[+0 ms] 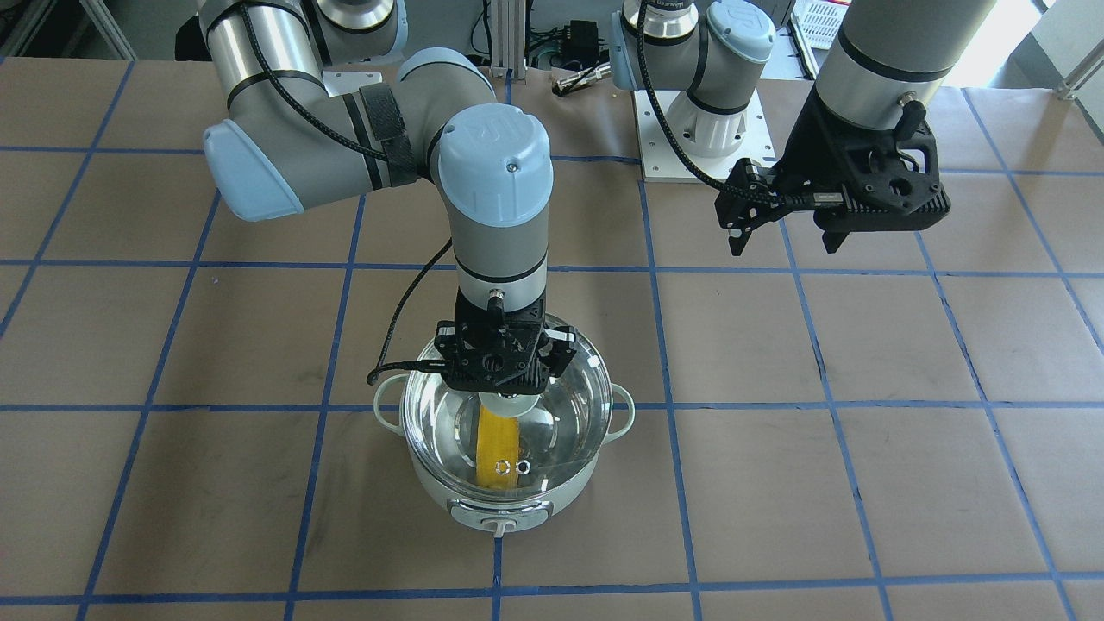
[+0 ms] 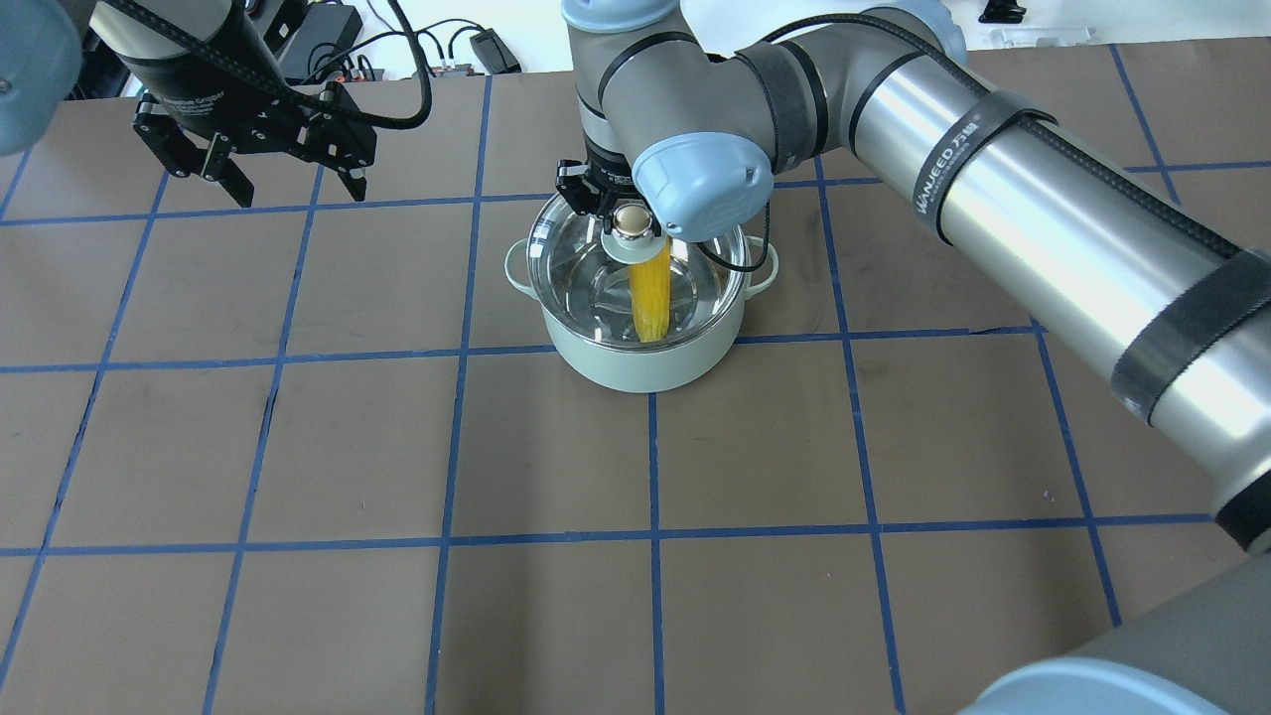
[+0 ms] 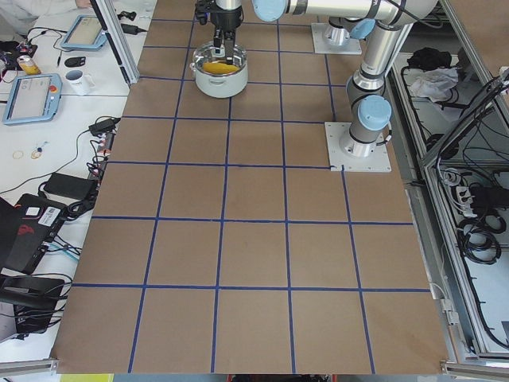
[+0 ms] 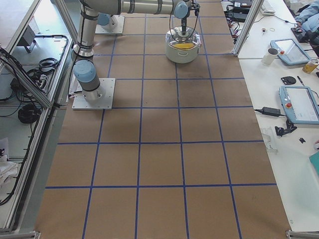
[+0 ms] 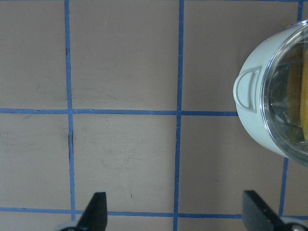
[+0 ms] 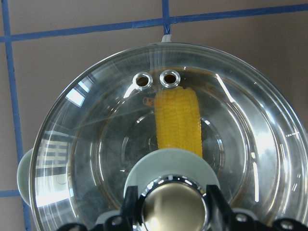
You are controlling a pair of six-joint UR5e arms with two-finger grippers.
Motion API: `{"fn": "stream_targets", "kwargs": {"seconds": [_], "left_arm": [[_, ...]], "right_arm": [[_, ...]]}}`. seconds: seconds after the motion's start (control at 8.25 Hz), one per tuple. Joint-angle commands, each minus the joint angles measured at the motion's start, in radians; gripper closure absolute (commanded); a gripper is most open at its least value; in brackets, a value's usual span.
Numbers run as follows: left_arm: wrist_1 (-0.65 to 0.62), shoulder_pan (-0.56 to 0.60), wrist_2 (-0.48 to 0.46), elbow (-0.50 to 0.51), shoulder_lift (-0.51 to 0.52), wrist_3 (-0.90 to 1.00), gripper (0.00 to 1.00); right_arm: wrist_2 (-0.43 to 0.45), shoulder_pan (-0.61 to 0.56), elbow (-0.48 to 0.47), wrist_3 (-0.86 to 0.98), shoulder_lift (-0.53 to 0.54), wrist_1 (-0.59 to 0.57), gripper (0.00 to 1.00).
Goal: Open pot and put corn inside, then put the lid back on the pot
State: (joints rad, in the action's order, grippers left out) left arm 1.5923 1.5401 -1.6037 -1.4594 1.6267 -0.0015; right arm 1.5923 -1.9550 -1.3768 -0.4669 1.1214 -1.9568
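The pale mint-green pot stands at the table's middle, control knob facing away from me. The yellow corn lies inside it, seen through the clear glass lid, which covers the pot's mouth. My right gripper is shut on the lid's beige ball knob, fingers on both sides of it. I cannot tell whether the lid rests on the rim or hovers just above it. My left gripper is open and empty above bare table, well left of the pot.
The brown table cover carries a blue tape grid. The left arm's white base plate and cables sit near the robot's edge. Side tables with tablets and a mug flank the far side.
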Motion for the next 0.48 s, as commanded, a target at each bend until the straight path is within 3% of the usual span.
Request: {"fn": "stream_targets", "kwargs": {"seconds": [0.0,0.36], "left_arm": [[0.0,0.0,0.002,-0.001,-0.001,-0.002,0.0],[0.0,0.005,0.01,-0.006,-0.001,-0.011,0.0]], "right_arm": [[0.001,0.011,-0.011,-0.002,0.005,0.005,0.42],[-0.009,0.011,-0.021,-0.015,0.006,-0.001,0.25]]}}
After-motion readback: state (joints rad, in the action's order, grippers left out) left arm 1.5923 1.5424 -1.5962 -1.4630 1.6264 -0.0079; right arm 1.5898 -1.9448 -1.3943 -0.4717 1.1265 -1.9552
